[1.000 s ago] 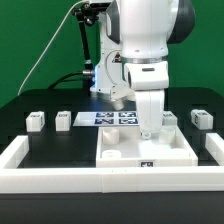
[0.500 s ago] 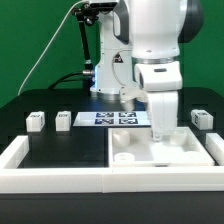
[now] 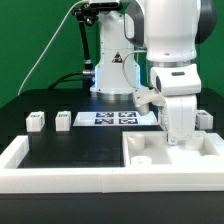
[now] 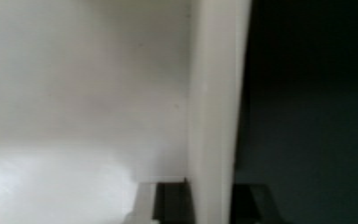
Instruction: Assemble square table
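Black bench (image 3: 60, 150) below, arm (image 3: 175, 60) stands vertical over square slab (image 3: 155, 148)

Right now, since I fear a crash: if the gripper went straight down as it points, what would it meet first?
The square tabletop: the gripper is closed on its raised rim, one finger on each side.

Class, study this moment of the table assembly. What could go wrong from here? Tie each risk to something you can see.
1. The square slab seems to lie against the border wall; a sideways push from the gripper closed on its rim might tilt or jam it.
2. A leg stands close beside the arm, so a swing could knock it over.
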Tool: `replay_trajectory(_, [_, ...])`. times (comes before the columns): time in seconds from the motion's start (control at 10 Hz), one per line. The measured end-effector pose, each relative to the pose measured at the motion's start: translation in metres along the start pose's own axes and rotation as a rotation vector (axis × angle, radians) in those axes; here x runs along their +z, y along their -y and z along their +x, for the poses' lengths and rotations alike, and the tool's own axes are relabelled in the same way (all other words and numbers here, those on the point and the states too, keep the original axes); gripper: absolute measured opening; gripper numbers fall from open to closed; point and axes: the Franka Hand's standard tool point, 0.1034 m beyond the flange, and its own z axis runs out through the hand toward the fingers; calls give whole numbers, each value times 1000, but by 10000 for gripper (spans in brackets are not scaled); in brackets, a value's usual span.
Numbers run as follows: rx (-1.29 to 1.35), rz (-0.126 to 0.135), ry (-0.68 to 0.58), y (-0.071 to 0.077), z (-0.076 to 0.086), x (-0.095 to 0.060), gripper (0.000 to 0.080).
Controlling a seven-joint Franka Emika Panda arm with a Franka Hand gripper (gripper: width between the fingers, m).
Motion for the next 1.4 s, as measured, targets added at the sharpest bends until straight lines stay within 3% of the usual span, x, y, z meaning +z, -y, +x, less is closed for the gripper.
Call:
replay_trajectory(0.3, [9,0,0,1,-1,1,129])
replay_trajectory(0.5, [9,1,0,1,-1,1,437])
replay_trajectory(0.6, [10,1,0,1,-1,1,437])
replay_trajectory(0.7, [10,0,0,0,-1,1,606])
replay_trajectory(1.0, [9,-7,1,-1,-1,-4,648])
replay_trajectory(1.4, [312,-77,5,20,9,-43,649])
